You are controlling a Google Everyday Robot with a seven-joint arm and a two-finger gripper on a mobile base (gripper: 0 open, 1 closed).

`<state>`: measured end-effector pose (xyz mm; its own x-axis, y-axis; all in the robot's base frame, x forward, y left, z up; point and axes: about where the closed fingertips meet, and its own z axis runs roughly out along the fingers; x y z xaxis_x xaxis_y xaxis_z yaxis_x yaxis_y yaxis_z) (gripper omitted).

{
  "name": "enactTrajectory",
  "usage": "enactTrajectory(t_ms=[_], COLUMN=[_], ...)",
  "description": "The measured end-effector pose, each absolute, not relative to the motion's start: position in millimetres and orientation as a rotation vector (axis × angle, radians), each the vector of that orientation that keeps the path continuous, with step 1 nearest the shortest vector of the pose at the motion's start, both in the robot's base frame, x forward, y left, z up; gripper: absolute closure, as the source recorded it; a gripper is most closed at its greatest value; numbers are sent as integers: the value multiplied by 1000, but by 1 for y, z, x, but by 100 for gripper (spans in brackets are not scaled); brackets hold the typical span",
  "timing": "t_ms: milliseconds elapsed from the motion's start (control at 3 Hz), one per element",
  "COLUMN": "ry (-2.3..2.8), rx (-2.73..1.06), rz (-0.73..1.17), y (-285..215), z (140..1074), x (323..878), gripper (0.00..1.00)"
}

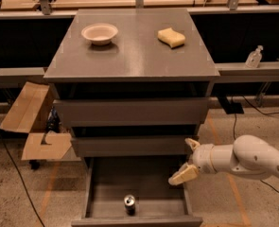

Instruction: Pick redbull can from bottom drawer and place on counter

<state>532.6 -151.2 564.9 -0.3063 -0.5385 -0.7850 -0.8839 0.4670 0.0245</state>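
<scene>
1. Open and empty, the gripper [187,160] hangs over the right wall of the bottom drawer [143,186], its two fingers spread apart and holding nothing.
2. We note the bottom drawer stands pulled out, which exposes its floor to a reach from above; the two wider drawers over it are shut.
3. We find the redbull can [129,203] upright on the drawer floor, silver top up, close to the front wall and about mid-width.
4. The can lies left of the gripper in view and nearer the drawer front, apart from it, with no contact.
5. We judge the spread fingers suit an approach; the grasp is not yet made.
6. The counter [134,56] carries a bowl [100,33] and a sponge [171,37] toward its rear.
</scene>
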Motion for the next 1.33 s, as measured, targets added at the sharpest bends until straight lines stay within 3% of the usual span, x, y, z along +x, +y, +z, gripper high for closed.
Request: enactTrajectory(t_ms=[667, 1333], ry=[2049, 2124], rx=[-1168, -1068], rz=[571, 666], y=[-142, -137], z=[484, 465], x=[535, 540], gripper=[0, 0])
